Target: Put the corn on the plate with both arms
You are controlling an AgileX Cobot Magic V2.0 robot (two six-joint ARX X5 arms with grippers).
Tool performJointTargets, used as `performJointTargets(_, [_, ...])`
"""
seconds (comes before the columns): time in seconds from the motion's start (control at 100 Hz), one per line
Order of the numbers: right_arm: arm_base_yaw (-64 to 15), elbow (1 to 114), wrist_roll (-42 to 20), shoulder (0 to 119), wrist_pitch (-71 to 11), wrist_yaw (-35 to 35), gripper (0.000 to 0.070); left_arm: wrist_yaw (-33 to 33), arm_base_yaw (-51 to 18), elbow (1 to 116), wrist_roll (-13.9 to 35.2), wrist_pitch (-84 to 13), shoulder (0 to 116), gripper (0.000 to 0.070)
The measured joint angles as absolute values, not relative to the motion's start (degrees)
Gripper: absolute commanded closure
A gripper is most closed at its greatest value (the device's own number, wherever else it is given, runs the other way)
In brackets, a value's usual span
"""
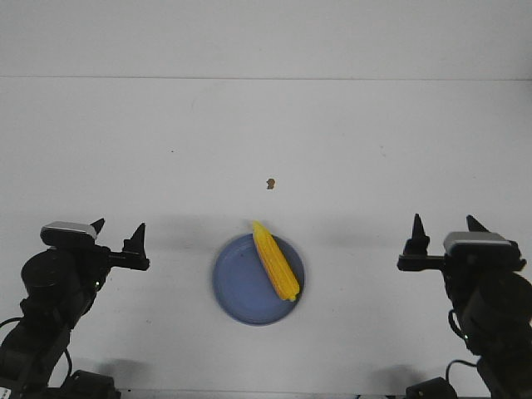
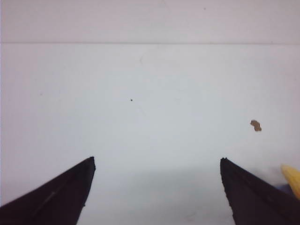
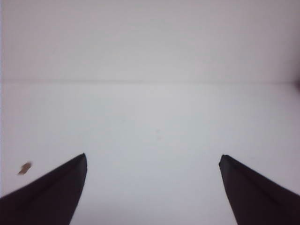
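The yellow-orange corn [image 1: 275, 261] lies across the right half of the round periwinkle-blue plate [image 1: 237, 287] near the table's front middle, its pointed tip over the far rim. My left gripper [image 1: 119, 230] is open and empty, well left of the plate. My right gripper [image 1: 442, 223] is open and empty, well right of the plate. In the left wrist view the left gripper [image 2: 157, 160] has its jaws wide apart over bare table, and the corn's tip [image 2: 292, 179] shows at the edge. In the right wrist view the right gripper [image 3: 152, 157] has its jaws wide apart, holding nothing.
A tiny brown speck [image 1: 270, 184] lies on the white table beyond the plate; it also shows in the left wrist view [image 2: 255, 125] and the right wrist view [image 3: 24, 168]. The table's far edge [image 1: 266, 79] meets a white wall.
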State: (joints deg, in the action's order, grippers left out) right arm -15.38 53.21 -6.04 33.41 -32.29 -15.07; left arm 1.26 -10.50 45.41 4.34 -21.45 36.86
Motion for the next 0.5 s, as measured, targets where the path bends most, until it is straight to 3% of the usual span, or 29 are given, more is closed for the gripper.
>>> performJointTargets(0.28, [-14.0,39.0,-4.9,14.4,-36.1,-15.0,0.0103,1.3,-10.5,35.5,4.1,-20.9,27.5,0.0161])
performJointTargets(0.39, [-14.0,35.8,-4.9,8.3,-38.4,-15.1,0.0109,1.3,-10.5,31.2,6.2,-21.7,23.2,0.0167])
performJointTargets(0.43, [-14.0,35.2,-4.9,6.7,-38.2,-15.1,0.0114,1.3,-10.5,30.8,6.9,-22.3,21.9,0.0187])
performJointTargets(0.5, [-14.0,35.2,-4.9,5.1,-37.1,-15.1,0.0168,1.3,-10.5,30.9,7.2,-22.4,20.0,0.0281])
